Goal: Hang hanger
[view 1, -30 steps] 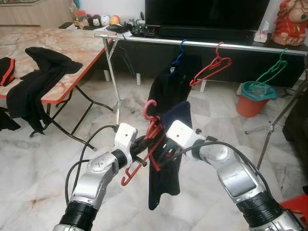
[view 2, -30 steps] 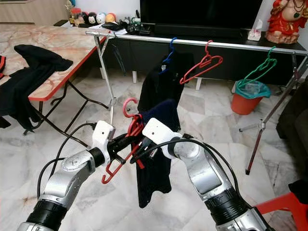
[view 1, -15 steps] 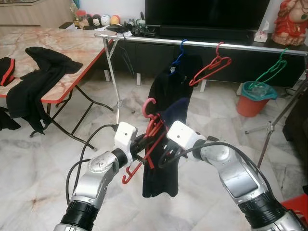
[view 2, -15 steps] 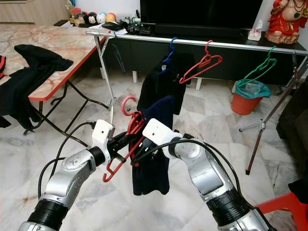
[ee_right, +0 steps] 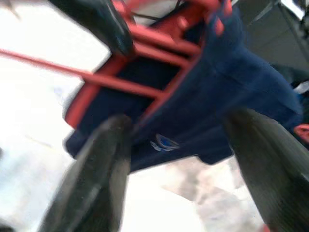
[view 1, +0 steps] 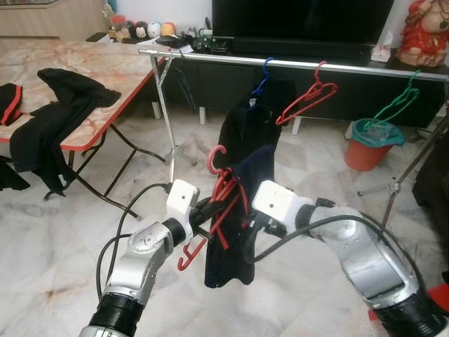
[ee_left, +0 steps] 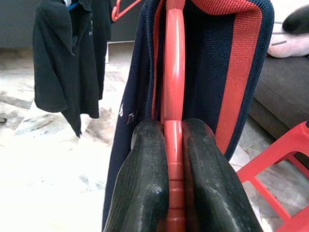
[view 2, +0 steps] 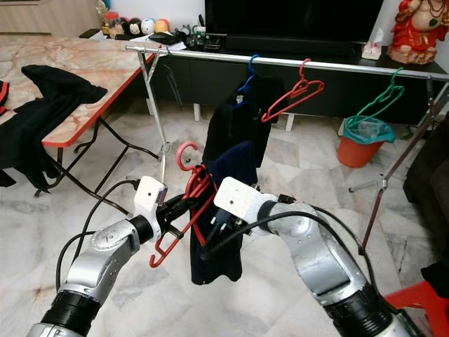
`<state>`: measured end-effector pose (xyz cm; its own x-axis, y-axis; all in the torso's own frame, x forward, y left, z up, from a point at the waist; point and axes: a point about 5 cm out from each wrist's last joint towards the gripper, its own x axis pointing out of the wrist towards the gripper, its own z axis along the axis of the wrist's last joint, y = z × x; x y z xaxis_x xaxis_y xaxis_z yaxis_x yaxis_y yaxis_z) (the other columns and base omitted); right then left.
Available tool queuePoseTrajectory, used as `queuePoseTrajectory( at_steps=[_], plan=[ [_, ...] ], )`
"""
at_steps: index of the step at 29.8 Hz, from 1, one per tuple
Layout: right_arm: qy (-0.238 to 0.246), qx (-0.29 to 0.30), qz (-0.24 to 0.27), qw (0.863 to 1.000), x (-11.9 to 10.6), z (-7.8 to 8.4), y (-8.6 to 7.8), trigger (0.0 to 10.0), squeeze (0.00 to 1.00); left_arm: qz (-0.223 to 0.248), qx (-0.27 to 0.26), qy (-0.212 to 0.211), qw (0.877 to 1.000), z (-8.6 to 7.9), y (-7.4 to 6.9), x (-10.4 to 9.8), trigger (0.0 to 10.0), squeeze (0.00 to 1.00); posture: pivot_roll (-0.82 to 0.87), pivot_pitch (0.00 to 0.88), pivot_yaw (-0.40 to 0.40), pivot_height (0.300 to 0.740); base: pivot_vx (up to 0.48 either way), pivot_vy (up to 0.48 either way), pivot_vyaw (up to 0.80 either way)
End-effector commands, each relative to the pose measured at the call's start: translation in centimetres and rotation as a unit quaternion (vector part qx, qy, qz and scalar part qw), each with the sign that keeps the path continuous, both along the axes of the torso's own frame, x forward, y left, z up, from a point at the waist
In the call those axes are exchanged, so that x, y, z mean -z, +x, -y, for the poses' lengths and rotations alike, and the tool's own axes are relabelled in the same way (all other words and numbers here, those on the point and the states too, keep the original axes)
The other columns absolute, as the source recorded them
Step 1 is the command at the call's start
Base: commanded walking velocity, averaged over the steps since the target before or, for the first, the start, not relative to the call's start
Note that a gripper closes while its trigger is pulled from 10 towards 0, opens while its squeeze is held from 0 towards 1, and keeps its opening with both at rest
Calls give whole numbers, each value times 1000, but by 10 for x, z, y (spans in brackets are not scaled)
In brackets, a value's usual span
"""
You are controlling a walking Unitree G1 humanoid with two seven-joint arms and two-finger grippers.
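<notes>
I hold a red plastic hanger (view 1: 223, 188) in front of my chest, its hook (view 1: 213, 157) pointing up. My left gripper (view 1: 210, 215) is shut on one of its bars; the left wrist view has both black fingers (ee_left: 145, 164) pressed on the red bar (ee_left: 173, 92). A navy garment with red trim (view 1: 231, 246) is draped over the hanger and hangs below it. My right gripper (ee_right: 178, 140) is open right beside the cloth, with the navy fabric (ee_right: 217, 101) in front of its spread fingers (ee_right: 94, 174).
A silver clothes rail (view 1: 295, 64) runs across ahead, carrying a black shirt on a blue hanger (view 1: 245, 126), an empty red hanger (view 1: 309, 97) and a green hanger (view 1: 393, 105). A marble-top table (view 1: 91, 67) with black clothes (view 1: 49, 119) stands left. An orange bin (view 1: 365, 151) sits far right.
My right arm has drawn slightly right. The navy garment has shifted left and still hangs below the hanger. The left gripper holds the hanger in the same place.
</notes>
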<state>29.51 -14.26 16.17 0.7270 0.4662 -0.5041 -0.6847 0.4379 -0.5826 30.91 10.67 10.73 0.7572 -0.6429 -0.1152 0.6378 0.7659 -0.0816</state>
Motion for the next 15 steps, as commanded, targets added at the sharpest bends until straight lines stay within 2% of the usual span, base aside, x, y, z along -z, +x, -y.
queuePoseTrajectory(
  at_steps=[1,4,6,7,10,11,12,15],
  plan=[
    [-7,46,37,998,-11,21,12,10000,0,28,8,0,1000,-3,3,-11,10000,0,-8,0,-4,740,0,0,0],
    [-22,83,68,994,-17,38,24,10000,0,27,21,4,999,-4,1,-10,10000,0,-8,0,-4,740,0,0,0],
    [-13,105,97,990,-26,49,33,10000,0,27,32,8,999,-5,-1,-9,10000,0,-8,0,-4,740,0,0,0],
    [-11,103,105,989,-29,50,35,10000,0,27,34,9,999,-5,-2,-9,10000,0,-8,0,-4,740,0,0,0],
    [40,57,135,988,-38,45,38,10000,0,26,53,7,998,-5,-4,-9,10000,0,-7,0,-6,740,0,0,0],
    [69,36,134,988,-39,42,38,10000,0,25,64,7,998,-4,-6,-10,10000,0,-6,0,-6,740,0,0,0],
    [69,36,134,988,-39,42,38,10000,0,25,64,7,998,-4,-6,-10,10000,0,-6,0,-6,740,0,0,0],
    [112,6,112,987,-37,38,38,10000,0,22,90,8,996,-3,-8,-10,10000,0,-6,0,-6,740,0,0,0]
  ],
)
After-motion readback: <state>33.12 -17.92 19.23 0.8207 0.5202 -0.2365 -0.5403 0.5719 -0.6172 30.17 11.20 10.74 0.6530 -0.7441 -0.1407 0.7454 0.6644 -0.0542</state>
